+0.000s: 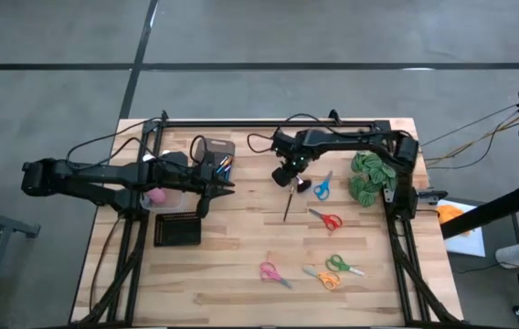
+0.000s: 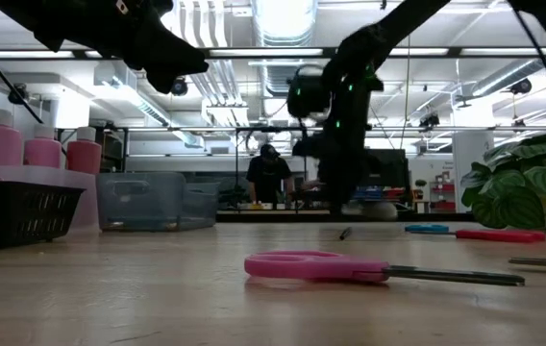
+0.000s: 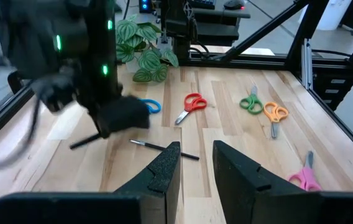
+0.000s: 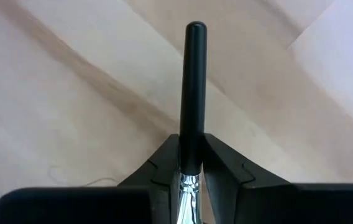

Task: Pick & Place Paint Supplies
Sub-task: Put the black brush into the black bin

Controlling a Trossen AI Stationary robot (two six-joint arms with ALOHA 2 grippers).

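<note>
My right gripper (image 1: 287, 175) hangs over the middle of the table, shut on a black-handled brush (image 4: 193, 87). A thin dark paintbrush (image 1: 288, 204) lies flat on the wood just near of it, also visible in the left wrist view (image 3: 164, 149). My left gripper (image 1: 227, 187) is open and holds nothing; it hovers beside a dark grey caddy of brushes (image 1: 216, 161). Three pink bottles with white caps (image 2: 40, 149) stand in a clear tub behind a black basket (image 1: 177, 228). My right gripper pinches the black brush between its two fingers at the handle's end next to the silver ferrule (image 4: 189, 180). The handle runs forward along the fingers, past their tips. In the left wrist view its free end (image 3: 80, 144) slants down close to the table; whether it touches I cannot tell.
Several scissors lie on the right half: blue (image 1: 322, 187), red (image 1: 328, 220), green (image 1: 340, 265), orange (image 1: 325, 278), pink (image 1: 273, 273). A green leafy plant (image 1: 369, 175) stands near the right edge. A black frame rail (image 1: 269, 122) runs along the far edge.
</note>
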